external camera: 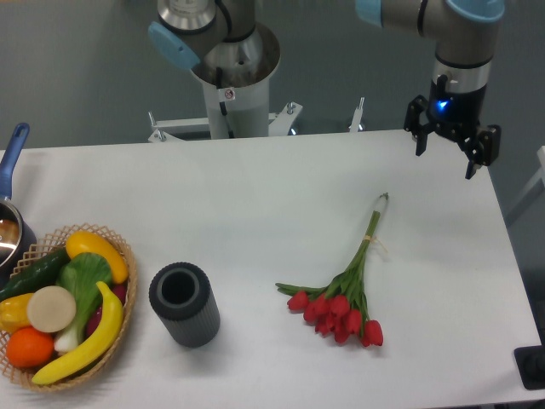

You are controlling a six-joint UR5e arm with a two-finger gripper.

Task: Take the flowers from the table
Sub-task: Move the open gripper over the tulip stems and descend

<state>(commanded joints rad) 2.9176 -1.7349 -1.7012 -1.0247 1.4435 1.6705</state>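
The flowers (345,298), a small bunch of red tulips with thin green stems, lie flat on the white table (255,196) right of centre, blooms toward the front and stem ends pointing to the back right. My gripper (444,158) hangs over the table's back right corner, above and behind the stem ends and well apart from them. Its two dark fingers are spread apart and hold nothing.
A dark grey ribbed cylinder vase (184,303) stands upright left of the flowers. A wicker basket (64,307) of fruit and vegetables sits at the front left. A pot with a blue handle (10,204) is at the left edge. The robot's base (230,77) stands behind the table.
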